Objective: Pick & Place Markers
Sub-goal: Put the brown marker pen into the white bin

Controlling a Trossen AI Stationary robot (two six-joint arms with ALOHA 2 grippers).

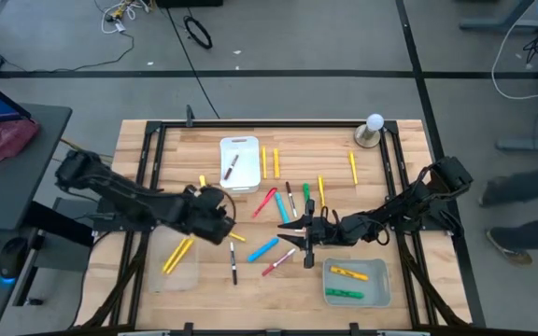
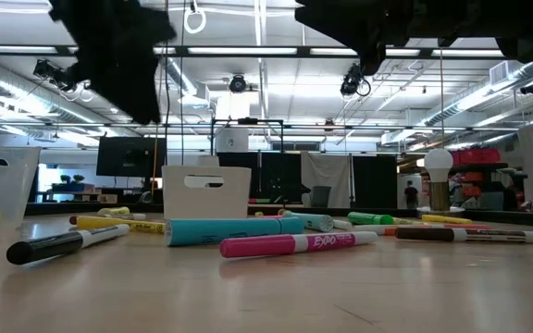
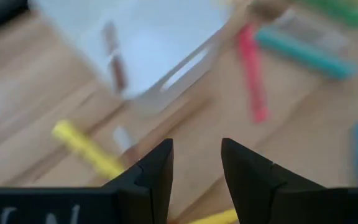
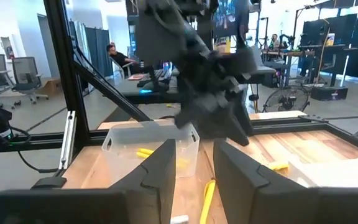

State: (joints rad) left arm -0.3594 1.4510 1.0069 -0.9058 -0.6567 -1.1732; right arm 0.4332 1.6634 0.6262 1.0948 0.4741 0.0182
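White tray [image 1: 241,149], two clear trays [image 1: 358,297], bulb [image 1: 375,122] on wooden table [image 1: 157,149]

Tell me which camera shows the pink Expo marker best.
The low view: the pink marker lies close in front, side on, lettering readable. The high view shows several small pink or red markers, and which is this one I cannot tell. The left wrist view shows a blurred red one, possibly another. The right wrist view shows none.
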